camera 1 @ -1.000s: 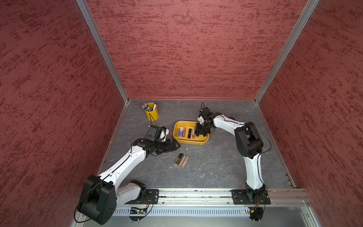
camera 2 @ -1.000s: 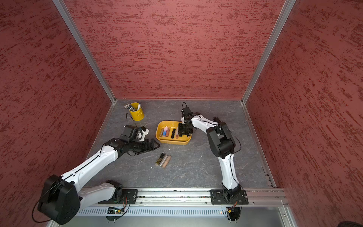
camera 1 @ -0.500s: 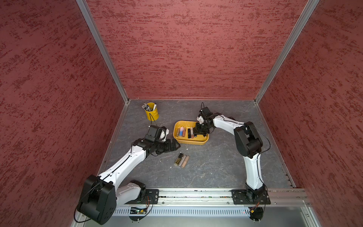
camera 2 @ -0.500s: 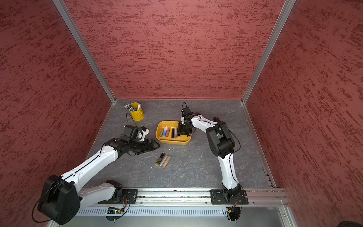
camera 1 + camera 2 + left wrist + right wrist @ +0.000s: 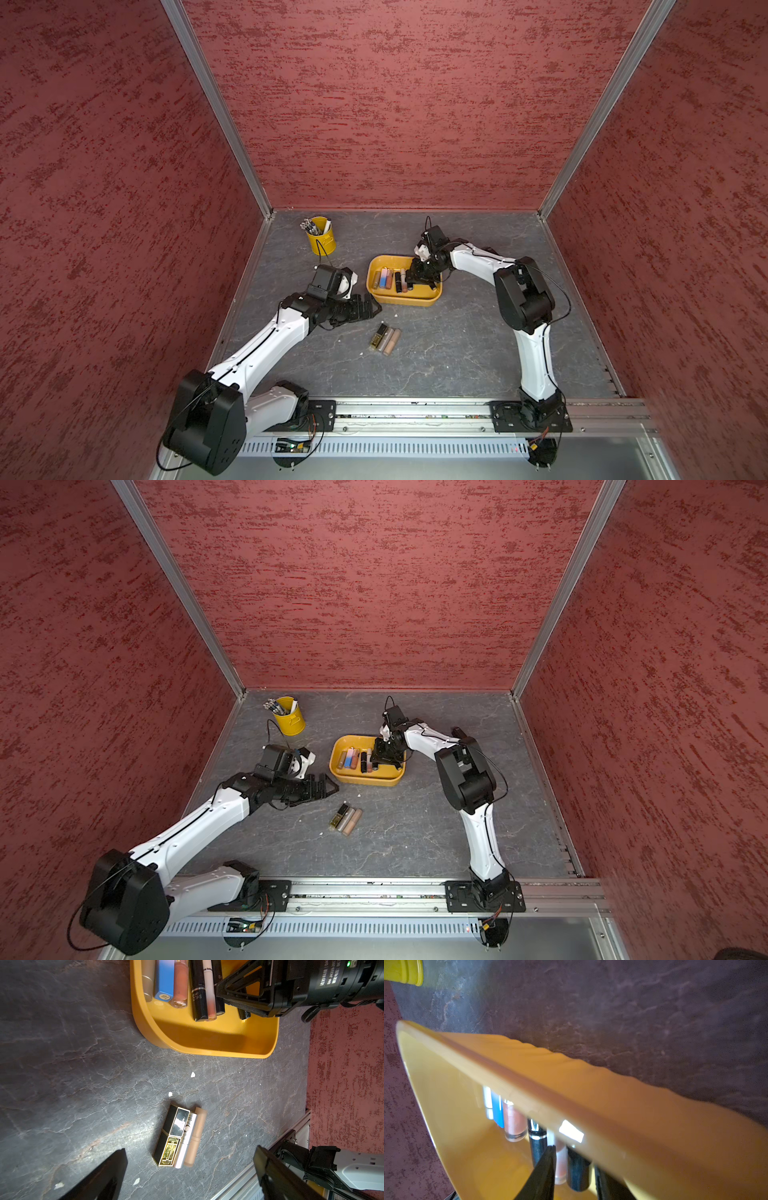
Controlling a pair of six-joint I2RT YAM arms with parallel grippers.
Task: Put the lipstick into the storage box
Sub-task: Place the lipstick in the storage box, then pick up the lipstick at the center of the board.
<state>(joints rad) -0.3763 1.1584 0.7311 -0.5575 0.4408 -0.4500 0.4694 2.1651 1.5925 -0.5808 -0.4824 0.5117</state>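
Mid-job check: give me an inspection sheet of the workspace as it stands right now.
Surface: grey stone-look table, a few white crumbs.
Job's things: storage box holds a row of lipsticks; three lipsticks lie side by side outside it.
Clutter: yellow bucket of pens.
Grippers: left gripper open beside the box; right gripper, fingers down in the box astride two of them, grip unclear.
Cables: black cables loop off both arms.
Surroundings: red walls, metal rail.

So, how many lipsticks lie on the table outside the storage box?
3, side by side in front of the storage box: a black-and-gold case, a white tube, a beige tube. None looks hidden.
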